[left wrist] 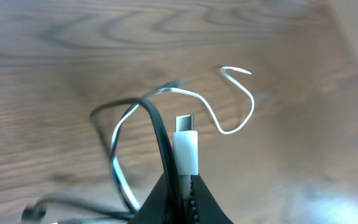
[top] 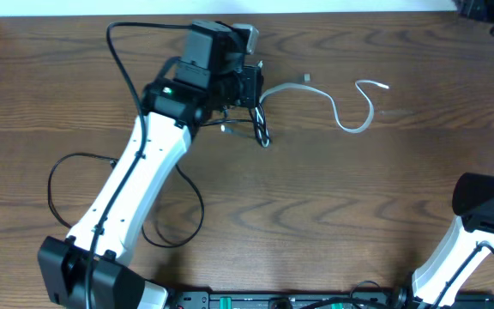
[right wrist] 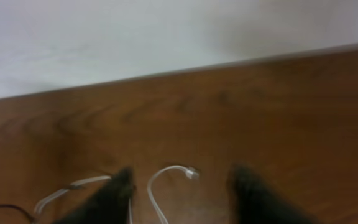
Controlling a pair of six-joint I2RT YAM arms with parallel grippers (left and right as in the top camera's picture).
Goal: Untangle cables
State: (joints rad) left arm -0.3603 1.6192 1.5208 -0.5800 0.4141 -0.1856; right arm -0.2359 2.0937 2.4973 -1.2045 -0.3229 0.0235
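cables (top: 260, 129) lie bunched at the far middle of the table (top: 316, 215), and every place below is given from the left claw (left wrist: 185, 180). just left of the left claw, the black cable (left wrist: 157, 124) rises in a loop and drops back to the wood. it crosses the white cable (top: 348, 129) there, so the two are judged to be tangled at that crossing.

the left claw is clamped shut on the white cable's plug (left wrist: 186, 149), whose tip points up out of the jaws. the black cable is pressed alongside; whether it is pinched too cannot be told. gripping the plug makes sense: it is the stiff part, and an end is what can be drawn back through a loop.

right of the left claw, the white cable trails slack across the wood in an s-curve to its free end.

further right of the left claw, the right claw (right wrist: 182, 177) hangs with fingers spread and nothing between them. the free end lies below it, probably so it can pin or take that end.
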